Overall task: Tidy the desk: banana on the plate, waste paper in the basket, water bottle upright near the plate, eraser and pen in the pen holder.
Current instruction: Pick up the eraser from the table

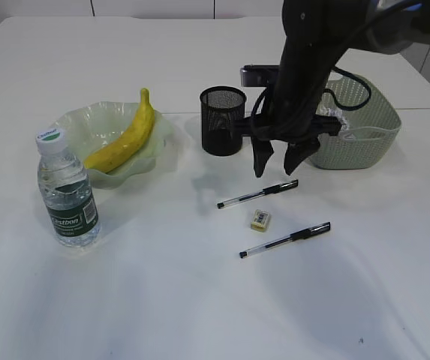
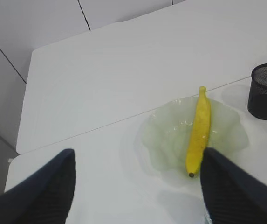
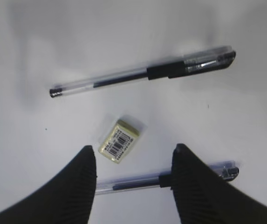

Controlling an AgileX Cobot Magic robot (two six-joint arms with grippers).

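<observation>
A yellow banana (image 1: 124, 139) lies in the pale green plate (image 1: 72, 120). The water bottle (image 1: 66, 191) stands upright in front of the plate. Two clear pens (image 1: 258, 193) (image 1: 286, 239) lie on the table, and a small yellow eraser (image 1: 260, 219) sits between them. My right gripper (image 1: 278, 163) hangs open above the nearer pen (image 3: 138, 181), which runs across between its fingers, with the eraser (image 3: 118, 141) just beyond. My left gripper (image 2: 138, 151) is open and empty, high over the table beside the banana (image 2: 197, 135). Something white shows in the basket (image 1: 365, 124), partly hidden by the arm.
The black mesh pen holder (image 1: 222, 120) stands between the plate and the basket, close to the left of my right arm. A seam between two tables runs behind the plate. The other pen (image 3: 142, 74) lies beyond the eraser in the right wrist view.
</observation>
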